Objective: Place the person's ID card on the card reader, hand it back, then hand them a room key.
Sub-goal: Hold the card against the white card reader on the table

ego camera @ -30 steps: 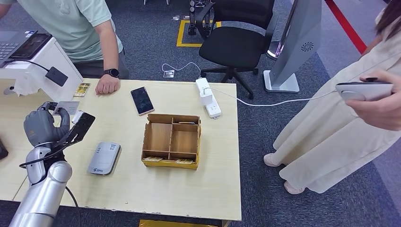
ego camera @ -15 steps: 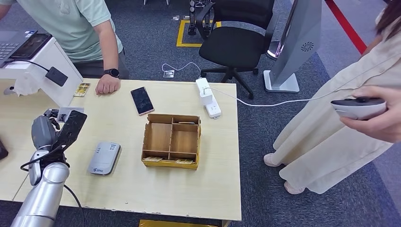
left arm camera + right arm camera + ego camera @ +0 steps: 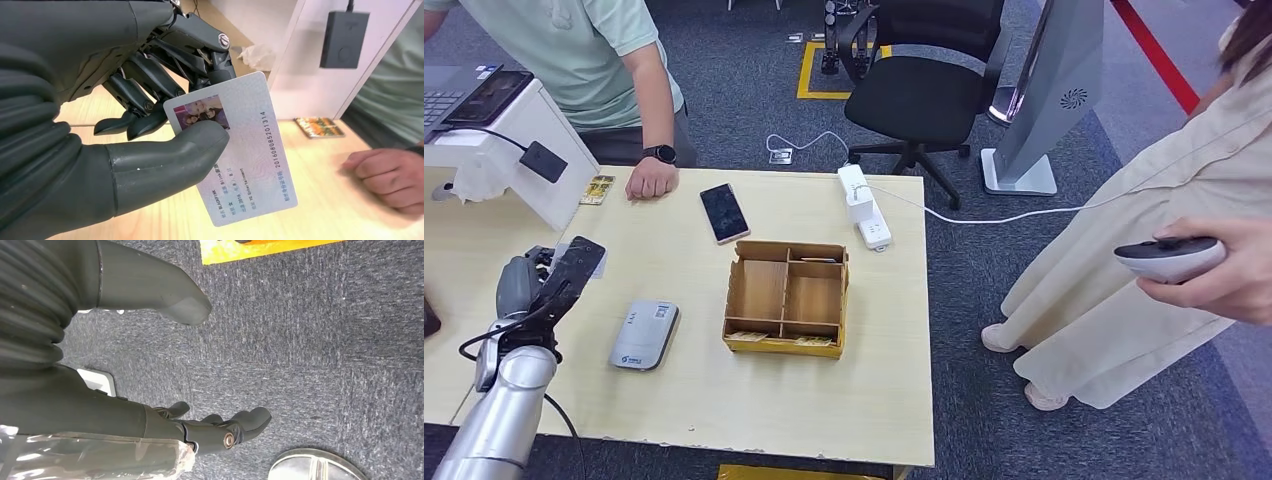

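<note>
Left hand: As I watched from my remote station, the robot's left hand [image 3: 100,150] pinched the ID card [image 3: 240,150] between its thumb and its dark fingers [image 3: 150,95], above the near-left part of the bench [image 3: 724,390].
ID card: It was held off the bench, printed face toward the wrist camera, a small photo at the corner under the thumb; in my head view it was a pale sliver behind the hand [image 3: 534,280].
Card reader: The grey card reader [image 3: 644,334] lay flat on the bench, near the left hand on its right and apart from it.
Right hand: The right hand [image 3: 150,365] hung over blue-grey carpet [image 3: 300,340], its fingers [image 3: 240,425] apart and holding nothing.
Guest: A person in a pale green shirt [image 3: 584,50] stood across the bench, one hand [image 3: 651,180] resting on the far edge, beside a phone [image 3: 724,212] lying flat.
Bench: I also saw a wooden compartment box [image 3: 788,297] at mid-bench and a white power strip [image 3: 864,208] near the far edge.
Bystander: At the right, a person in a cream garment [image 3: 1124,250] held a grey controller [image 3: 1169,258].
</note>
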Robot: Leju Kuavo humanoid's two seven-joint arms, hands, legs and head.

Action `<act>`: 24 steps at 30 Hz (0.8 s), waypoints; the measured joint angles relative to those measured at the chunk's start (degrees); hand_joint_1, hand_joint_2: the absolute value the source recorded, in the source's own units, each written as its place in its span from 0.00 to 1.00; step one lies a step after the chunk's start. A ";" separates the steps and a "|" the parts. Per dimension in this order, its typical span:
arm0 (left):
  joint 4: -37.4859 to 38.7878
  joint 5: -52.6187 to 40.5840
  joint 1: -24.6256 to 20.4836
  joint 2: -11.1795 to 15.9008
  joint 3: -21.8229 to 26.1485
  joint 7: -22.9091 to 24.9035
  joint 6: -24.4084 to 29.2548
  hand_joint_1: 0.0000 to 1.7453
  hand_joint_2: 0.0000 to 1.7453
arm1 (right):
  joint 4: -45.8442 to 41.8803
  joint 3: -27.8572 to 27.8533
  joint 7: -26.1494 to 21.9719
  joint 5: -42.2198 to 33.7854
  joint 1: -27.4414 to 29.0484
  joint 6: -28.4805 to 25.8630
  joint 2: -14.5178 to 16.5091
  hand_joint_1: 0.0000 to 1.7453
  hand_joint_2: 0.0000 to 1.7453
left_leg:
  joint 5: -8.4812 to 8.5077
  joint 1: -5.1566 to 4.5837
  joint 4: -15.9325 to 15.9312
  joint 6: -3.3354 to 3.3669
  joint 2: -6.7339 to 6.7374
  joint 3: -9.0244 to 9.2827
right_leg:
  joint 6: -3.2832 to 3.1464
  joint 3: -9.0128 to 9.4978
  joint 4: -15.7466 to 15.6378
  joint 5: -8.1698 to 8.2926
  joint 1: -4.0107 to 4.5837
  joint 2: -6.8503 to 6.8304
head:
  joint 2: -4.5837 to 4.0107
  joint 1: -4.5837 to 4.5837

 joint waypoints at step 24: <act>-2.11 4.19 5.21 5.98 -0.26 3.87 -12.25 1.00 1.00 | -0.01 -0.68 -1.19 0.52 0.10 0.25 -0.09 0.00 0.00 | 0.00 0.01 0.00 0.00 0.06 -0.01 | 0.00 -0.02 0.00 0.00 0.00 0.05 | 0.00 0.01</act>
